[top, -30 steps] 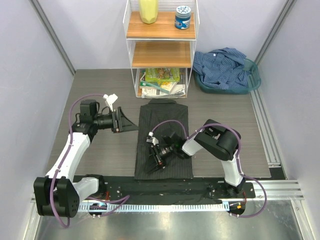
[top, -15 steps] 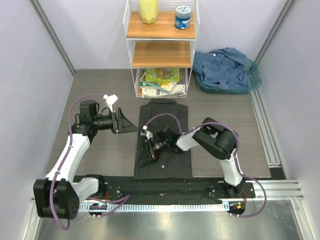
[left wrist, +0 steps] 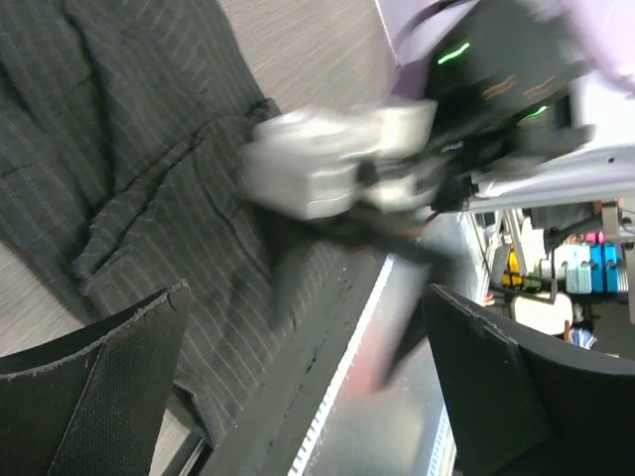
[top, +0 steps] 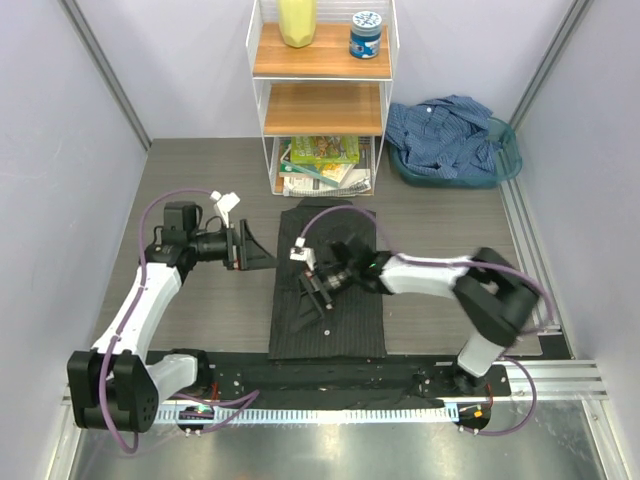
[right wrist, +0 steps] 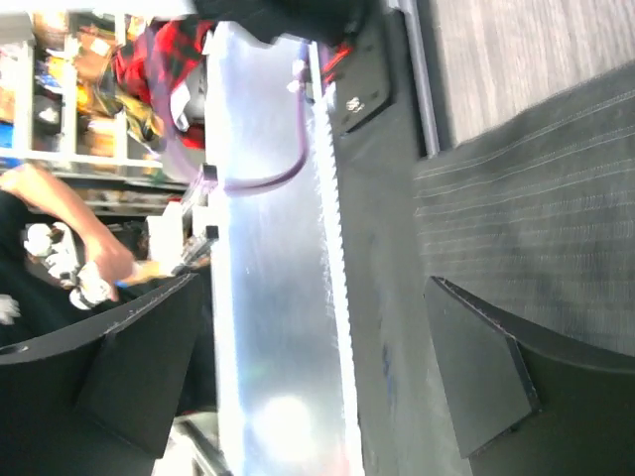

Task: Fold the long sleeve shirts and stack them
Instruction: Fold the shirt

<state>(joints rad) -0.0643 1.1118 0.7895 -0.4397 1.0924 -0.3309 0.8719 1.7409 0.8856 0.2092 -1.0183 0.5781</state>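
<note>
One of the long sleeve shirts, dark charcoal with pale pinstripes [top: 345, 320], lies folded into a long narrow strip in the middle of the table, collar at the far end. The other, blue [top: 445, 130], is heaped in a teal basket [top: 507, 165] at the far right. My right gripper [top: 318, 292] hovers open over the left part of the striped shirt, holding nothing; its wrist view shows the stripes [right wrist: 556, 198] and open jaws [right wrist: 308, 387]. My left gripper [top: 262, 255] stands open just left of the shirt, empty [left wrist: 308, 397]; the striped cloth [left wrist: 129, 169] shows in its view.
A white wire shelf unit [top: 322, 100] stands at the far middle, with books [top: 325, 165] at its foot, a yellow object [top: 297, 22] and a blue jar [top: 366, 35] on top. Grey walls close in left and right. A metal rail [top: 330, 415] runs along the near edge.
My right gripper has opened wide and shifted a little farther up the shirt, its elbow swinging out to the right. My left gripper's jaws have opened wider; that arm has hardly moved.
</note>
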